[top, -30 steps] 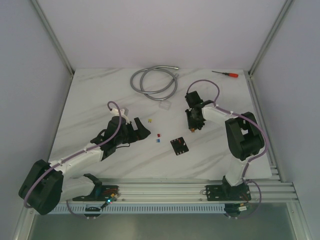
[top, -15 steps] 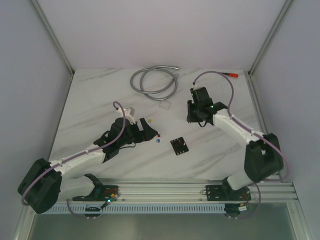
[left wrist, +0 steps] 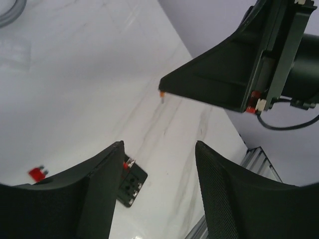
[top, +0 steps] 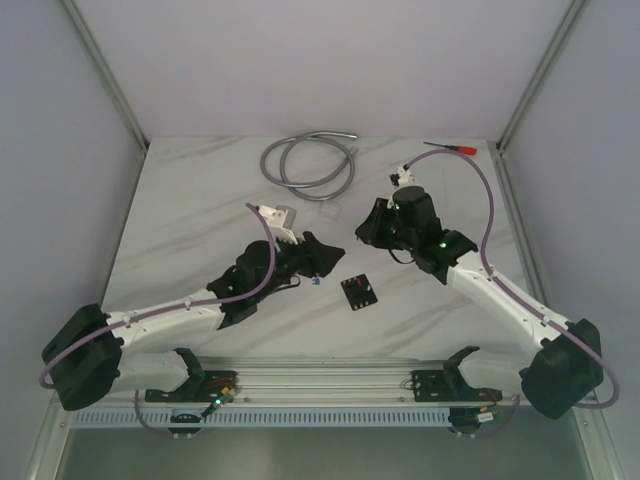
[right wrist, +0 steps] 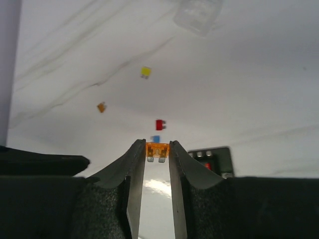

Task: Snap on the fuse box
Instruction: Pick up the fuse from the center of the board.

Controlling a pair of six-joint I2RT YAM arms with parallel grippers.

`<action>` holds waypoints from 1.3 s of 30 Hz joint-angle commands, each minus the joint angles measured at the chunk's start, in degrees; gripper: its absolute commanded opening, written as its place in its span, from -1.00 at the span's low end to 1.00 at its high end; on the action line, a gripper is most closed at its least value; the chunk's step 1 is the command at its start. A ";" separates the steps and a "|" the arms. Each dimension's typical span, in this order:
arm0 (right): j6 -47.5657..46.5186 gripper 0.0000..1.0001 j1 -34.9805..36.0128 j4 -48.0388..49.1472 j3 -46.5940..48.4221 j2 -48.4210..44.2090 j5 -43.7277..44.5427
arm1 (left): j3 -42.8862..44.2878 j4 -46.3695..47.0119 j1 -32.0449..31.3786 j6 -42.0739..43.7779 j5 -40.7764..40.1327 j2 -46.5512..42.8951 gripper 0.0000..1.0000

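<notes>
**Fuse pinched, box not yet met**

My right pincer [top: 371,228] is clamped on a tiny orange plastic blade fuse [right wrist: 158,151], prongs pointing down, crosswise to the fingers. My left pincer [left wrist: 159,149] stands open with nothing between the jaws.

The small black square plastic fuse box [top: 358,291] lies flat on the white marbled counter [top: 200,220], near-centre. It is nearer than the right pincer and a touch left of it, clearly apart, no contact. From the left pincer it is just to the right and slightly nearer. In the right wrist view it peeks out right of the fingertips, half hidden by the right finger.

Step, as I judge it: bring the pincers together to pass the fuse to the left one.
- Bring the fuse to the open left pincer first.
- After that, square the blade to the slot row, then press down without tilting.
- The box looks light and may skid, so the free pincer should brace it.
- Steer clear of the loose red fuse [right wrist: 159,124] and blue fuse [right wrist: 155,139] just left of the box.
</notes>
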 commanded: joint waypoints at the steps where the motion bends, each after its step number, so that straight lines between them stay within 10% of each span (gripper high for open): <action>1: 4.86 -0.47 2.04 4.98 -1.59 -2.27 -0.65 | 4.36 5.77 -2.01 5.97 -3.32 3.58 0.32; 39: 7.61 -0.44 5.55 9.78 -4.00 -3.17 -5.03 | 9.64 4.75 -2.83 11.84 -6.30 8.61 -0.62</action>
